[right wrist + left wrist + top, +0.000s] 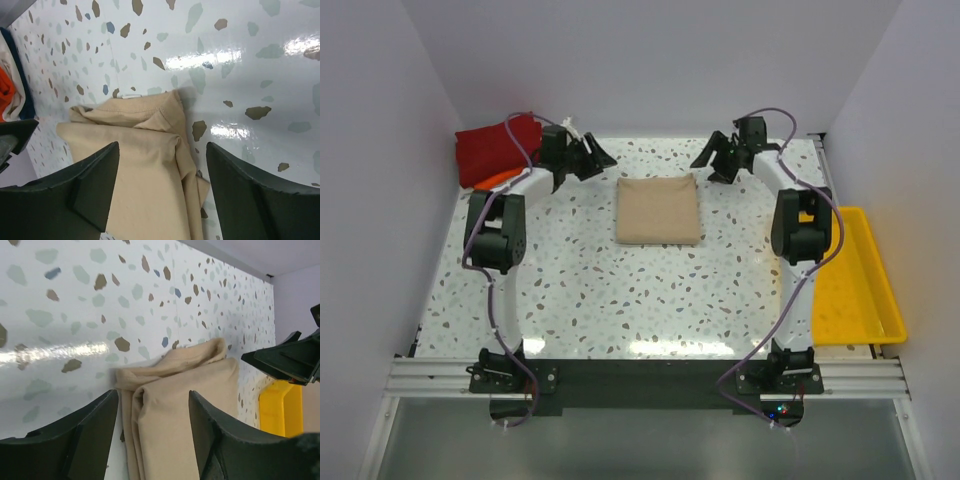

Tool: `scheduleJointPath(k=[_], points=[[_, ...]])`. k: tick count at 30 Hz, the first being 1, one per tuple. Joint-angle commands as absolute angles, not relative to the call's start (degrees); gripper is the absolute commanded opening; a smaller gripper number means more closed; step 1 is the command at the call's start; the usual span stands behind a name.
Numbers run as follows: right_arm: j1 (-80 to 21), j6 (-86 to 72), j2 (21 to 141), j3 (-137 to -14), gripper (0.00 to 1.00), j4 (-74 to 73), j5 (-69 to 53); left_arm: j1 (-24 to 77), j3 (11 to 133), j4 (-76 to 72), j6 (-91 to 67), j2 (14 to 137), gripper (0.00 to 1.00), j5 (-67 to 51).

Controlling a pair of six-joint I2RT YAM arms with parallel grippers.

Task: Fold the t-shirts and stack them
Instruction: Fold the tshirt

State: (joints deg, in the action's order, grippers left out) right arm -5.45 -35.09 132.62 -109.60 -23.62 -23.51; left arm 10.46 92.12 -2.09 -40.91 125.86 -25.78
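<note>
A folded tan cloth t-shirt lay near the speckled table's far edge. The left gripper and right gripper gaped empty by its far corners. A dark red folded shirt in the far-left corner was partly hidden by the left arm.

Worktop: hard, smooth and glossy, speckled stone-look finish with bright glare streaks. Tan t-shirt: soft matt cloth, stitched hem, creased at the folds. Dark red t-shirt: matt cloth. Yellow tray: smooth plastic, slight sheen. Near-edge rail: bare silver metal.
</note>
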Motion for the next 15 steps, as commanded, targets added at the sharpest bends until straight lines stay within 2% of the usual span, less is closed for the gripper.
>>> scheduleJointPath(k=[1,5,6,8,9,10,12,15], points=[[-5.45,-32.69,125.09,-109.35,0.72,-21.63,-21.8,9.05,90.45,-9.4,-41.74,119.98,0.63,-27.25],[-5.8,-35.85,119.1,-99.0,0.61,-15.22,-22.85,10.71,85.61,-11.34,-42.28,115.58,0.5,-25.32],[-6.06,-36.56,118.4,-97.83,0.54,-14.07,-24.16,11.16,85.43,-10.99,-42.19,115.32,0.4,-25.23],[-7.2,-38.4,118.3,-96.33,0.48,-10.82,-25.66,12.47,84.99,-11.16,-42.36,115.66,0.28,-25.57],[-7.55,-38.93,118.82,-96.5,0.42,-10.81,-26.97,12.92,84.9,-11.25,-42.45,116.36,0.15,-25.58],[-7.91,-39.02,119.35,-96.85,0.4,-10.64,-27.77,13.44,84.9,-11.42,-42.8,116.89,0.1,-25.58],[-8.78,-39.72,121.46,-97.38,0.34,-10.28,-28.56,14.94,84.73,-11.77,-43.06,118.03,0.03,-25.05],[-9.4,-41.04,124.35,-97.73,0.28,-8.44,-30.05,16.34,85.07,-12.74,-43.07,120.22,0.02,-24.43]])
